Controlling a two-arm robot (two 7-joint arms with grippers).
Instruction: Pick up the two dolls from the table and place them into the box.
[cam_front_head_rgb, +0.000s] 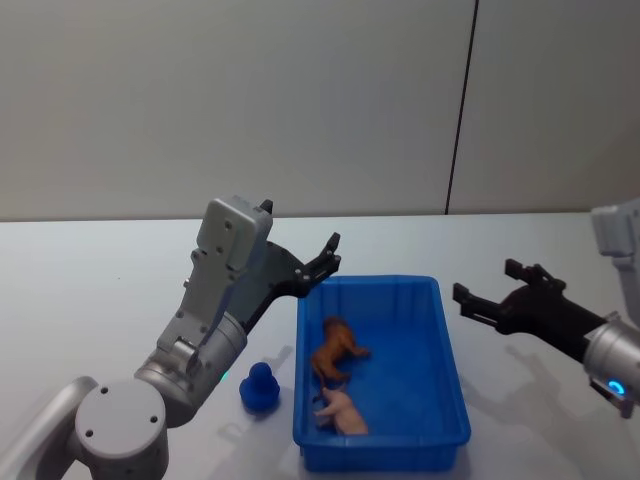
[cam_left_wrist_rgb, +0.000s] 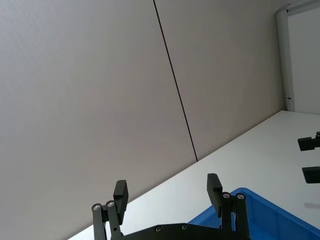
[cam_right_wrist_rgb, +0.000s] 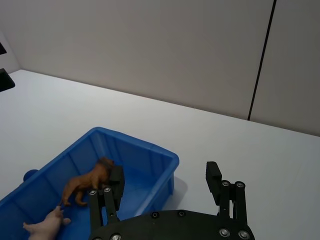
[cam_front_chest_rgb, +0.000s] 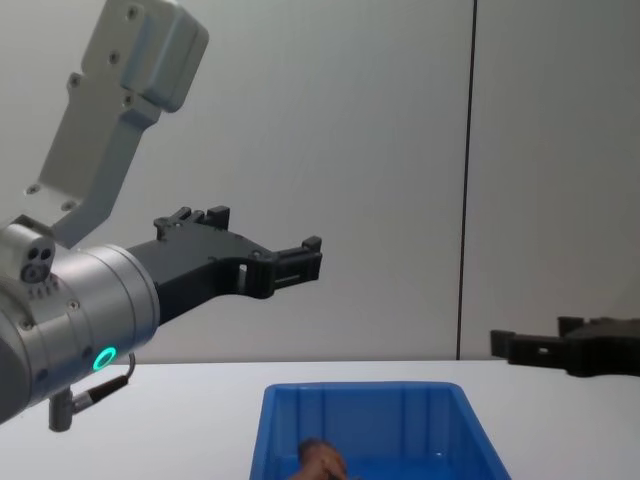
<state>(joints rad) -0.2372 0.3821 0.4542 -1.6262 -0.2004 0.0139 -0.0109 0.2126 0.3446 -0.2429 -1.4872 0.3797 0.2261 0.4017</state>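
Observation:
Both dolls lie inside the blue box (cam_front_head_rgb: 450, 375): the reddish-brown four-legged doll (cam_front_head_rgb: 335, 350) near the middle-left, the pale pink pig-like doll (cam_front_head_rgb: 340, 412) at the near end. The right wrist view shows the brown doll (cam_right_wrist_rgb: 85, 181), the pink doll (cam_right_wrist_rgb: 46, 223) and the box (cam_right_wrist_rgb: 150, 152) too. My left gripper (cam_front_head_rgb: 328, 262) hovers open above the box's far left corner, holding nothing; its fingers (cam_left_wrist_rgb: 120, 192) stand wide apart. My right gripper (cam_front_head_rgb: 482, 293) hangs open and empty to the right of the box, above the white table (cam_front_head_rgb: 100, 280).
A small dark blue object (cam_front_head_rgb: 260, 386) stands on the table just left of the box, beside my left arm. A grey wall with a dark vertical seam (cam_front_head_rgb: 460, 110) rises behind the table.

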